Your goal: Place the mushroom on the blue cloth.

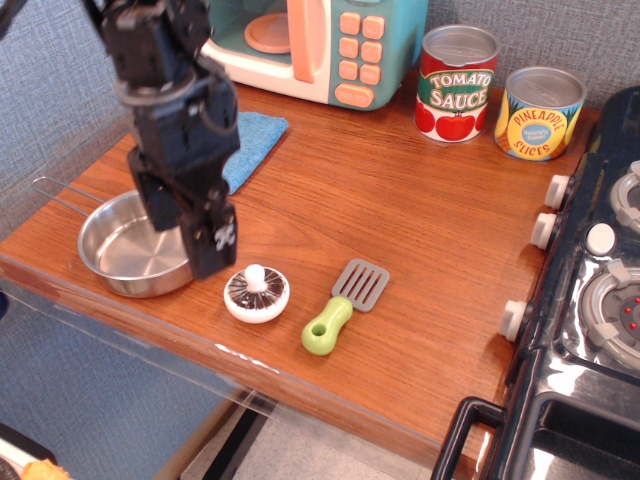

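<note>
Your tool (188,238) is hanging with its fingers spread wide over the steel pan (128,252), just left of the mushroom (257,293), which is sitting near the counter (400,210) front edge. The blue cloth (252,145) is lying behind, partly hidden.

Only two things on the counter are really readable, both cans at the back edge near the stove: the red can (457,83) says "TOMATO SAUCE", and the yellow can (540,113) says "PINEAPPLE SLICES". There's a small white mark on one of the fingers (214,236), too tiny to read.
</note>
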Available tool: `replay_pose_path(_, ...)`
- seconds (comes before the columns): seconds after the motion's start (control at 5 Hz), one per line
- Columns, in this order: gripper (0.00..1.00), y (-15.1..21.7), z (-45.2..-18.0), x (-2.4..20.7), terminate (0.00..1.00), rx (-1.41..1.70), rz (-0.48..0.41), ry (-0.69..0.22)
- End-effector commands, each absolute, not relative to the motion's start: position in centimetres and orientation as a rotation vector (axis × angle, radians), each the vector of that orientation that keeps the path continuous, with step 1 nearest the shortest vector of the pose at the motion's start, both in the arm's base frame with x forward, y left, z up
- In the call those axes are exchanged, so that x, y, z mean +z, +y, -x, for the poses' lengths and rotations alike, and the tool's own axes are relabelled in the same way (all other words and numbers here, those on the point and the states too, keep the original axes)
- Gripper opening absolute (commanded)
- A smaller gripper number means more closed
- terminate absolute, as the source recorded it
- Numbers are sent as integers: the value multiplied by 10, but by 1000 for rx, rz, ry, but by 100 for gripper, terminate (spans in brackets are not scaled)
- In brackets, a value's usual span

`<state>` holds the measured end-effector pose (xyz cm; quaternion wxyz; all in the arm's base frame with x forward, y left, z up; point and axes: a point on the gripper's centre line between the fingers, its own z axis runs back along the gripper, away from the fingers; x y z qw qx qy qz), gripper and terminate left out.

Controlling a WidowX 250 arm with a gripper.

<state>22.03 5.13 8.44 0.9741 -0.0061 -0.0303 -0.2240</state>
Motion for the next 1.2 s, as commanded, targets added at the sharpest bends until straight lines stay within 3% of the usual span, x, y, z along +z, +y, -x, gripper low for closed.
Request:
replay_pose_path(0.0, 100, 57, -211, 63, 0, -451, -66, -41)
replay_pose_path(1.0, 100, 22, -262, 42, 0, -349, -78, -3)
